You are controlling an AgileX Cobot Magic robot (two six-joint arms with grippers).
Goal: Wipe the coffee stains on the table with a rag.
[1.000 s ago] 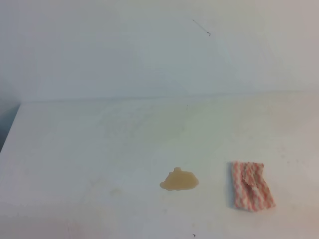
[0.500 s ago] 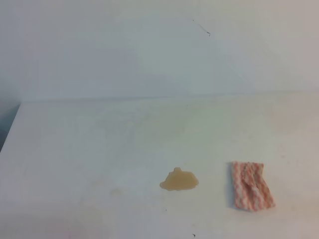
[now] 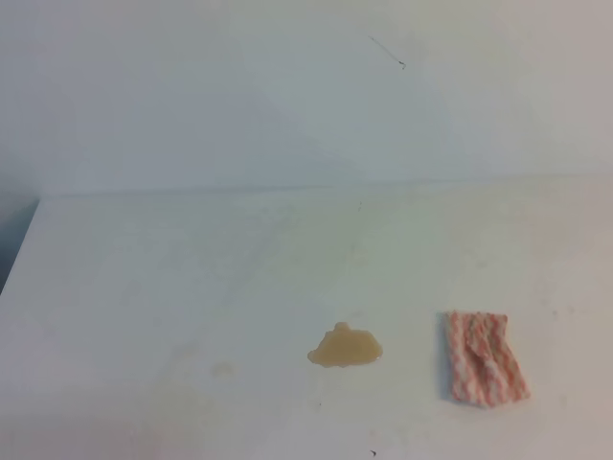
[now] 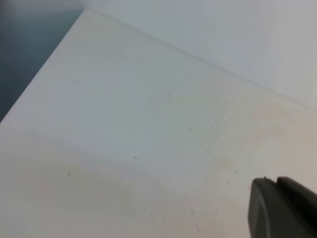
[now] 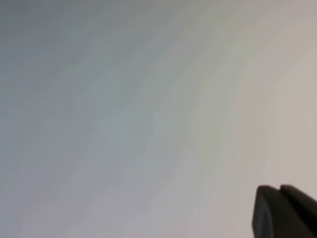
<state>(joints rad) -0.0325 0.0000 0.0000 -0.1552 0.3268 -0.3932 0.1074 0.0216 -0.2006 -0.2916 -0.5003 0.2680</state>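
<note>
The coffee stain (image 3: 345, 347) is a small tan blotch with a little bump on top, low in the middle of the white table (image 3: 172, 278) in the exterior high view. The pink-and-white striped rag (image 3: 484, 357) lies flat to the right of the stain, a short gap apart. Neither gripper shows in the exterior high view. The left wrist view shows only a dark finger (image 4: 283, 208) at the bottom right over bare table. The right wrist view shows a similar dark finger (image 5: 285, 212) against a blurred pale surface. Neither wrist view shows the stain or the rag.
A faint pale smudge (image 3: 222, 368) lies left of the stain. The table's left edge (image 3: 21, 249) drops to a dark floor, which also shows in the left wrist view (image 4: 29, 54). A white wall (image 3: 306, 96) rises behind the table.
</note>
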